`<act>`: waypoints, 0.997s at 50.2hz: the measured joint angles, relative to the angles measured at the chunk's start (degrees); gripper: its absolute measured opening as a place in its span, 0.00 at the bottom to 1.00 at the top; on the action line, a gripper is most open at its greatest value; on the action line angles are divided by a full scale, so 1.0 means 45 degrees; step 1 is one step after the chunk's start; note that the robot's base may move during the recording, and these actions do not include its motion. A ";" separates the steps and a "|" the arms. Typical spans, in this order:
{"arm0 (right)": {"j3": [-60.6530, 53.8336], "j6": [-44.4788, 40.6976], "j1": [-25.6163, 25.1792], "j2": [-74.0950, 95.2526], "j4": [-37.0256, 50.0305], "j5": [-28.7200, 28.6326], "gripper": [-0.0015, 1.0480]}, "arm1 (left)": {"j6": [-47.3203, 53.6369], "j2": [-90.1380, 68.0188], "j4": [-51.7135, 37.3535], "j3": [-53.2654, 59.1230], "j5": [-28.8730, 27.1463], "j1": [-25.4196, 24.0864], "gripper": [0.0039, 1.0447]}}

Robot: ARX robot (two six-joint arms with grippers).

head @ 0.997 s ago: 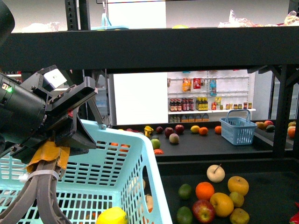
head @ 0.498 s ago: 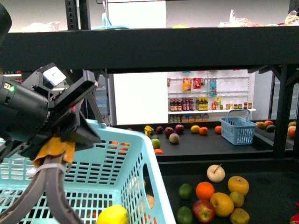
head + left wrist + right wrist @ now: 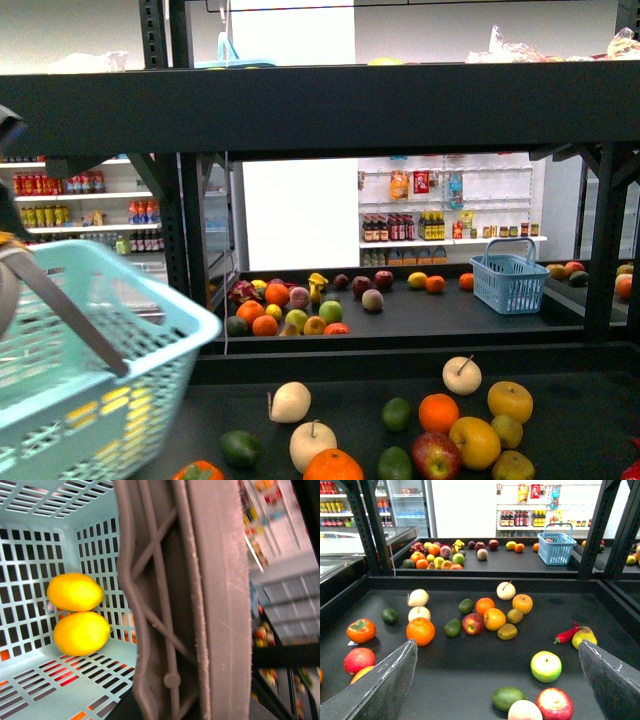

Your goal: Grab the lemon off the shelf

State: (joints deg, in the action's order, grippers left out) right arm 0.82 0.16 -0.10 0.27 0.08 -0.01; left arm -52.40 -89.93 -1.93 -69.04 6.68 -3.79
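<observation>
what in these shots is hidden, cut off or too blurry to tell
- Left tool: no view shows it; the left wrist view is filled by the grey plastic basket handle, which it is evidently holding.
- Light blue plastic basket: motion-blurred and cut by the front view's left edge; contents unreadable there.
- Two bright yellow oval lemons in the basket: touching or just overlapping, unclear.
- Right tool: fingers cut by the bottom edge.
</observation>
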 joint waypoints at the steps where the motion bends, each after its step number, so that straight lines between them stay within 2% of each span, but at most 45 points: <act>1: 0.0000 0.0000 0.0000 0.0000 0.0000 0.0000 0.93 | -0.0282 -0.0097 0.0000 -0.0160 -0.0296 -0.0364 0.14; 4: 0.0000 0.0000 0.0000 0.0000 0.0000 -0.0005 0.93 | -0.1127 -0.0466 -0.0126 -0.0578 -0.1054 -0.1321 0.14; 12: 0.0000 0.0000 0.0000 0.0000 0.0000 0.0000 0.93 | -0.2895 -0.1501 0.0058 -0.1671 -0.1977 -0.2429 0.14; 26: 0.0000 0.0000 0.0000 0.0000 0.0000 0.0000 0.93 | -0.4915 -0.3084 0.0296 -0.2851 -0.1773 -0.2812 0.14; 43: 0.0000 0.0000 0.0000 0.0000 0.0000 -0.0005 0.93 | -0.5304 -0.3725 0.0695 -0.3536 -0.1700 -0.3609 0.14; 50: 0.0000 0.0000 0.0000 0.0000 0.0000 0.0000 0.93 | -0.5236 -0.4167 0.1190 -0.4211 -0.1287 -0.3866 0.14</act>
State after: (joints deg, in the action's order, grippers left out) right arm 0.82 0.16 -0.10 0.27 0.08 -0.01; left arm -75.96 -108.68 3.42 -87.99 0.89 -21.19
